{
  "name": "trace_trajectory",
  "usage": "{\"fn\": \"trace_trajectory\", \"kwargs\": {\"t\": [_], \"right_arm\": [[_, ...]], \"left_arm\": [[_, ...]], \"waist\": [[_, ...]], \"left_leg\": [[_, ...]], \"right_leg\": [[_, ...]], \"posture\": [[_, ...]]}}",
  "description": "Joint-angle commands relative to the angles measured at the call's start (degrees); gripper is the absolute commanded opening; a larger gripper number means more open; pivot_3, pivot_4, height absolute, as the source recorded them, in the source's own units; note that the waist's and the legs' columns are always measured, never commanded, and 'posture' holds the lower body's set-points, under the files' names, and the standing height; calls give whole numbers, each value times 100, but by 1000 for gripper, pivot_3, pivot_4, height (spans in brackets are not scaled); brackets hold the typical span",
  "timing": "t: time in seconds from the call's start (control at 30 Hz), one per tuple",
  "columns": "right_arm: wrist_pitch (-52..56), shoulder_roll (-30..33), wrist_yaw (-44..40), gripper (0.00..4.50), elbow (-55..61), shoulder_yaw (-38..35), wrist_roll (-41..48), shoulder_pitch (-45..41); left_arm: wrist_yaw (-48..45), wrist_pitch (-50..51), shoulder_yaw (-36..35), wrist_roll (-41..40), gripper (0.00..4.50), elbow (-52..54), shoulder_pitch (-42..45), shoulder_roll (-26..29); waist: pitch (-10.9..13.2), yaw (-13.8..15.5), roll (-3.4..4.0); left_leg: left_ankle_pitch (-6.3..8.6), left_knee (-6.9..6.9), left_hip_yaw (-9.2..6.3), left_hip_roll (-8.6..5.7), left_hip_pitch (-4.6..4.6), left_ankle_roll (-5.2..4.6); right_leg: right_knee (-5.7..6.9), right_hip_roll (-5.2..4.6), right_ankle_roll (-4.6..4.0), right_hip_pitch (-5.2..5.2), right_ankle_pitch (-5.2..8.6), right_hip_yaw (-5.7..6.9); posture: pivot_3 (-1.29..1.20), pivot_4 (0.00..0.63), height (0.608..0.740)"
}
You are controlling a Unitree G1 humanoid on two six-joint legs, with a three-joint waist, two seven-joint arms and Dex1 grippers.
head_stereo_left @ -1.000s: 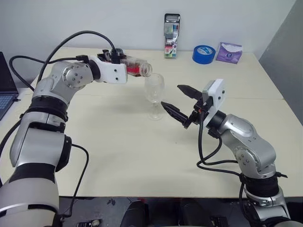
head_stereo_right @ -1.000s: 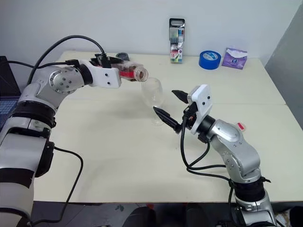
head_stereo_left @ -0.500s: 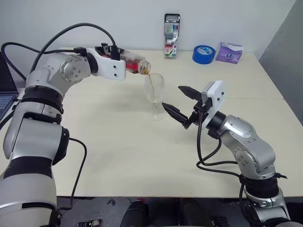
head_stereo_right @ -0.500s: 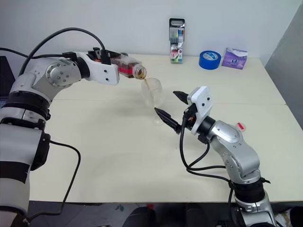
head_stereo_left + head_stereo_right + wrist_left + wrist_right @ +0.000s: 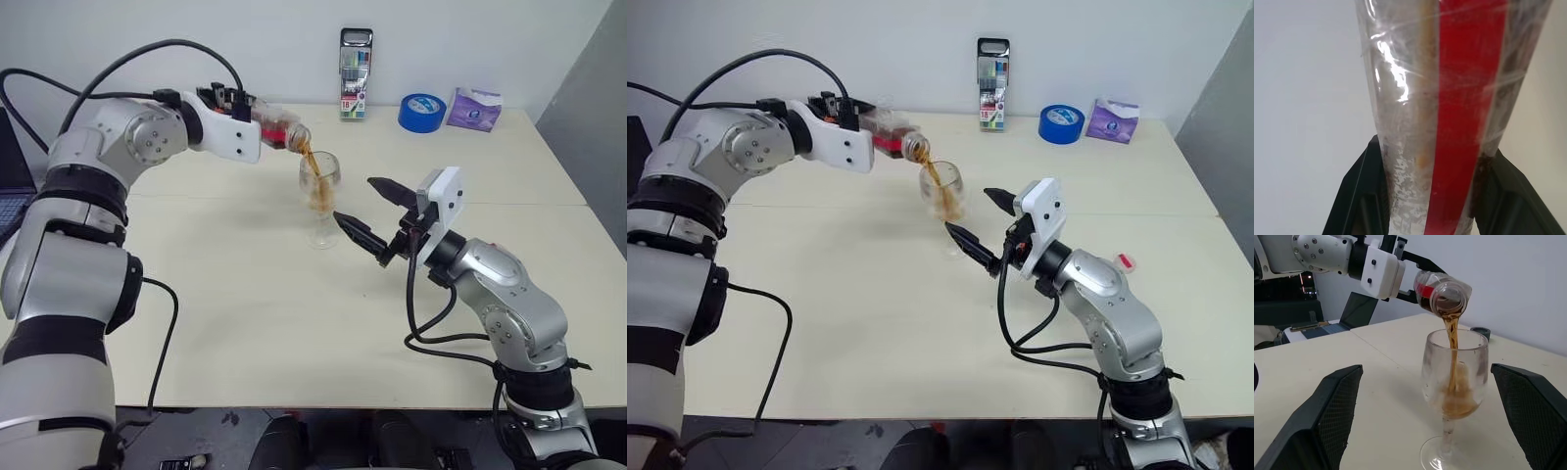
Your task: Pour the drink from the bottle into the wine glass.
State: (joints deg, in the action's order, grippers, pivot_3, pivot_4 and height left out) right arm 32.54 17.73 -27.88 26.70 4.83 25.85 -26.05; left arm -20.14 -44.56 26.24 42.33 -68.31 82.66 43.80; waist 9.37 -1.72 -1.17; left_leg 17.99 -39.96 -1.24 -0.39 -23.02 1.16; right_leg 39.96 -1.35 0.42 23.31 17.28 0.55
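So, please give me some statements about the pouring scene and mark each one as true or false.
1. The left gripper holds the bottle tipped over the wine glass. True.
2. The drink runs in a stream from the bottle's mouth into the glass. True.
3. The right gripper is shut on the stem of the glass. False: its fingers are open on either side of the glass, apart from it.
4. The glass lies on its side on the table. False: it stands upright.
5. A blue roll of tape lies at the table's far edge. True.
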Motion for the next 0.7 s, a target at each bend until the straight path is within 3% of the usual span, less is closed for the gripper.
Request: {"fn": "trace_trajectory", "kwargs": {"t": [0.03,0.7], "right_arm": [[-167,-25,-3,4500,139,-20,-21,-52],[-170,-21,23,4500,235,11,-10,24]], "left_arm": [[230,-45,32,72,1696,-20,294,175],[603,-22,363,400,1696,-215,582,118]], "waist": [[0,-1,0],[0,-2,0]], "left_leg": [[0,0,0,0,0,0],[0,-1,2,0,1,0]], "right_leg": [[0,0,0,0,0,0],[2,0,0,1,0,1]], "posture": [[0,150,740],[0,150,740]]}}
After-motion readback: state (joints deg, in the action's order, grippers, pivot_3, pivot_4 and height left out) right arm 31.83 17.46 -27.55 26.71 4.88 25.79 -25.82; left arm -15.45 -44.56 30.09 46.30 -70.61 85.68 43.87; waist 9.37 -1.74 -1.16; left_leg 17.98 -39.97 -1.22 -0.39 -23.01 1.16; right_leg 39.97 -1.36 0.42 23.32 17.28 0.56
